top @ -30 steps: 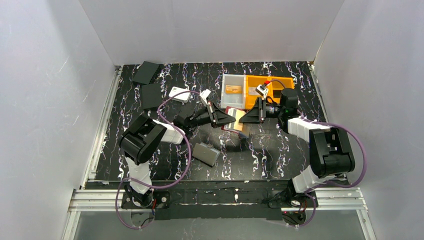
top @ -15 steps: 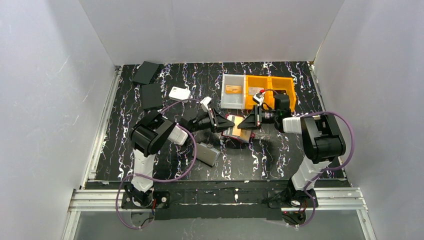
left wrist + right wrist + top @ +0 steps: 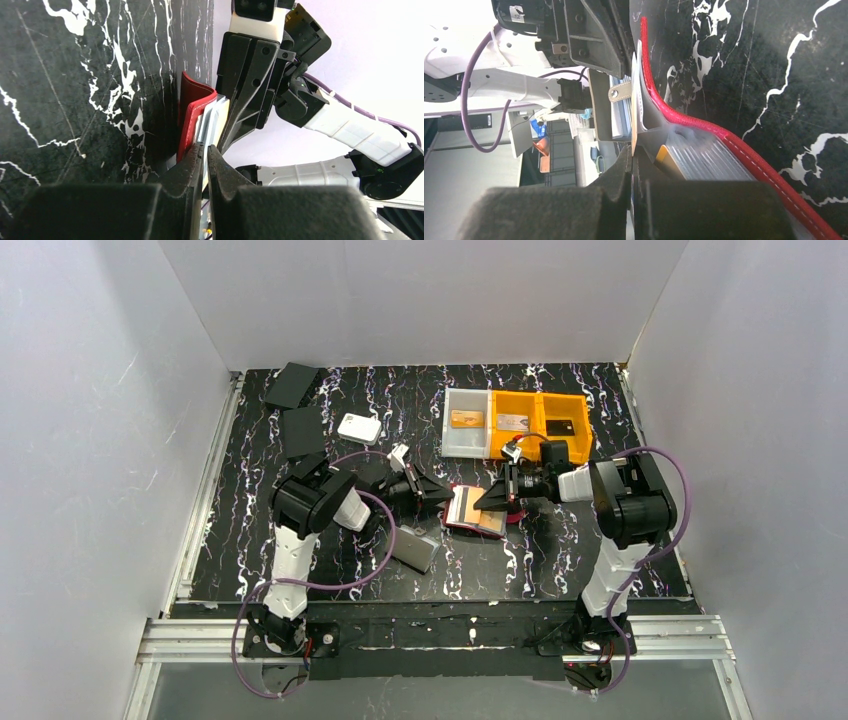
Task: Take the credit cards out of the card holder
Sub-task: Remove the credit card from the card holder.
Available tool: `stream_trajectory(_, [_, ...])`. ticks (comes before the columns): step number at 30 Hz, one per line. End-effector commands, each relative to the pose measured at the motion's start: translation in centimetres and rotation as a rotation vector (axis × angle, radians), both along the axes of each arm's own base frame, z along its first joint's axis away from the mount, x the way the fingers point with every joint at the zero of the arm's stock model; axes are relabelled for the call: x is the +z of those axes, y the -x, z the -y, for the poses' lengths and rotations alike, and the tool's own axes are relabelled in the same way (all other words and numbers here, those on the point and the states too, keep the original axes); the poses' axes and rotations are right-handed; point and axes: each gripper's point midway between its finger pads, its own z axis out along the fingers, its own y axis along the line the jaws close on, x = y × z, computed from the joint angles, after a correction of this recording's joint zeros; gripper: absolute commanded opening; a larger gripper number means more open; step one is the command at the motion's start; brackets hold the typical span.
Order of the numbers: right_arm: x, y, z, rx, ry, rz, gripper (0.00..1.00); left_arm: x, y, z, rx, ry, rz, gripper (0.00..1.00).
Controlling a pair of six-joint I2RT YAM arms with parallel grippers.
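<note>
Top external shows me the red holder [image 3: 481, 513] lying open mid-tabletop [image 3: 560, 550], with an orange card [image 3: 467, 507] in its sleeve. On the wrist views, my left fingers [image 3: 192, 167] and right fingers [image 3: 620, 170] are clenched on its page edges from opposite sides. Beyond it, cards [image 3: 512, 422] lie in a clear bin [image 3: 466, 444] and an orange bin [image 3: 575, 406], their print too small to read. A grey case [image 3: 413, 548] lies near my left arm.

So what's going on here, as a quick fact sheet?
card holder: open on the table, between both grippers
left gripper: shut on the card holder's edge
right gripper: shut at its sleeves; what it pinches unclear
cards out: orange card in clear bin; silver card and dark card in orange bin
inside holder: tan-orange card shows
</note>
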Motion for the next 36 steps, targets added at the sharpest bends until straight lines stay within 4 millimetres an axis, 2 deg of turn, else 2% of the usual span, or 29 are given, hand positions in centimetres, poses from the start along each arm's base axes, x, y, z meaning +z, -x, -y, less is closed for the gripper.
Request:
stream_trajectory(1, [0.6, -0.9, 0.0, 0.016, -0.013, 0.055, 0.03, 0.2, 0.3, 0.2, -0.032, 0.014, 0.016, 0.10])
stream_trajectory(8, [-0.4, -1.1, 0.5, -0.004, 0.007, 0.032, 0.03, -1.2, 0.5, -0.3, -0.019, -0.016, -0.018, 0.20])
stream_trajectory(11, [0.1, -1.2, 0.7, 0.003, -0.012, 0.041, 0.03, -1.6, 0.6, -0.8, -0.011, -0.041, -0.019, 0.23])
stream_trajectory(14, [1.2, -1.4, 1.1, 0.000, -0.026, 0.081, 0.02, -1.3, 0.7, -1.4, -0.005, -0.055, -0.003, 0.24])
stream_trajectory(18, [1.6, -1.4, 1.3, -0.001, -0.035, 0.094, 0.02, -1.0, 0.6, -2.4, -0.003, -0.070, 0.014, 0.27])
stream_trajectory(21, [1.7, -1.4, 1.3, 0.000, -0.038, 0.092, 0.02, -1.0, 0.8, -2.6, -0.014, -0.077, 0.021, 0.36])
stream_trajectory(29, [2.1, -1.3, 1.3, 0.011, -0.053, 0.092, 0.01, -0.3, 1.6, -2.0, -0.091, -0.053, 0.033, 0.41])
stream_trajectory(36, [3.1, -1.2, 1.2, 0.023, -0.077, 0.106, 0.01, 0.8, 2.7, -0.3, -0.194, -0.013, 0.045, 0.42])
